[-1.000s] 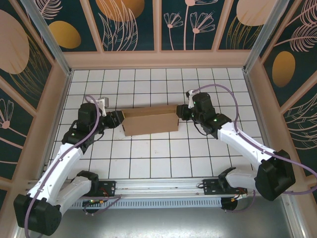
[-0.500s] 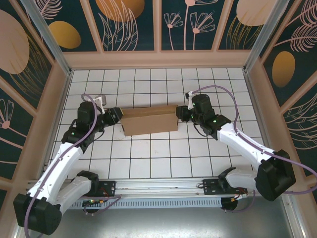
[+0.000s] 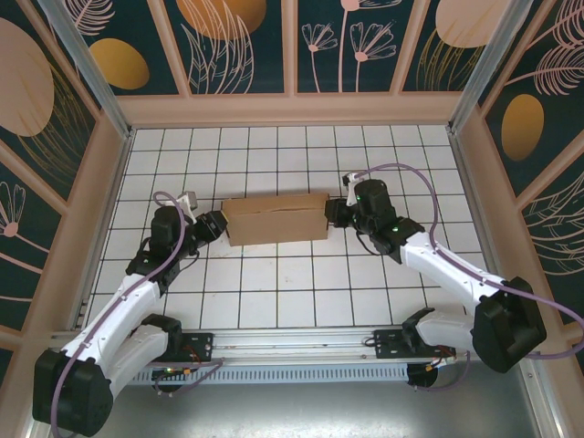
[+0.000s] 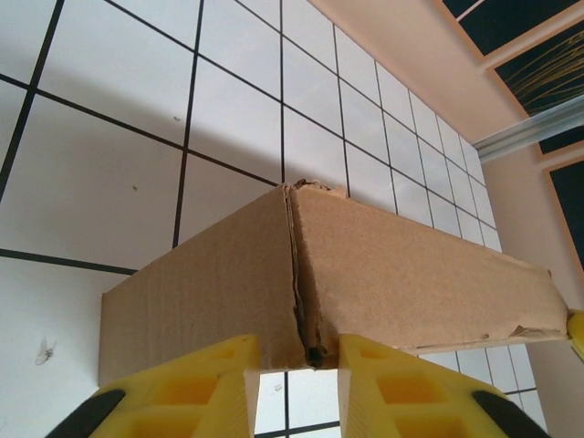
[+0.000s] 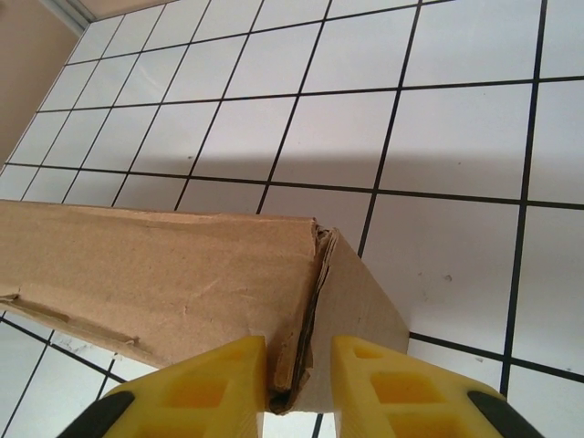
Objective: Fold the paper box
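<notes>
Top view: the box (image 3: 274,219) sits about mid-frame on the tiled worktop (image 3: 274,310), long side running left to right. The left end effector (image 3: 216,225) is at its left end and the right end effector (image 3: 334,212) at its right end.

Left wrist: the box's corner seam sits between the 2 yellow fingers (image 4: 192,388) at bottom center. There's some gap showing, so I can't tell if it's actually pinching.

Right wrist: the box runs across the lower left, and its layered corner edge is squeezed between the fingers (image 5: 401,383), so it's clamped on.
</notes>
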You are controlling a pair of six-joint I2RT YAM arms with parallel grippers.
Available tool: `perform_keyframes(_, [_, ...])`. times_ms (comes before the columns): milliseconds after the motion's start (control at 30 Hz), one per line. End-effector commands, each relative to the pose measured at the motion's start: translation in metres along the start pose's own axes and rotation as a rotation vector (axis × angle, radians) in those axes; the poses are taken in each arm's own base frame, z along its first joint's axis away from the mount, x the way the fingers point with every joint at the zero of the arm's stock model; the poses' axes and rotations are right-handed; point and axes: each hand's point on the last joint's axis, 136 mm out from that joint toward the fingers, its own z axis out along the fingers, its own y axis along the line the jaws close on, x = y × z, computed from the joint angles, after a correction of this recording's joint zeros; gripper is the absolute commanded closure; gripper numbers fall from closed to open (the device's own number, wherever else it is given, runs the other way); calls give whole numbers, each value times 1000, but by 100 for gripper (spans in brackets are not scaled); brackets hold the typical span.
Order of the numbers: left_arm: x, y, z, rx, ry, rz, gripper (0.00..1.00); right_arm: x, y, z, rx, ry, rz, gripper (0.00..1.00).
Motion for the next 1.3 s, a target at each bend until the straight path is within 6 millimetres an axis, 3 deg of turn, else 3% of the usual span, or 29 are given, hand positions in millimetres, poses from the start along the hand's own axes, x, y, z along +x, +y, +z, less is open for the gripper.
perform_keyframes(0, [31, 36, 0, -127, 98, -43, 78, 34, -8, -3, 15, 95, -5, 78])
perform_keyframes(267, [41, 38, -23, -91, 50, -150, 93, 53, 1, -28, -33, 8, -91, 85])
perform_keyframes(467, [60, 41, -30, -72, 96, -201, 96, 69, 9, -47, -81, -15, -62, 88])
perform_keyframes(700, [73, 49, -34, -72, 109, -226, 92, 91, 7, -46, -80, 42, -15, 86])
perform_keyframes(800, [65, 50, -33, -93, 88, -194, 79, 88, 2, -43, -48, 34, -8, 78])
perform_keyframes(933, [40, 47, -32, -152, 24, -114, 61, 77, -5, -32, 1, 56, 41, 68])
perform_keyframes(1100, [19, 52, -8, -235, 24, -35, 56, 84, -12, -3, -16, 198, 198, 61])
perform_keyframes(1267, [16, 58, 28, -228, 41, -29, 59, 86, -18, 24, 4, 244, 232, 60])
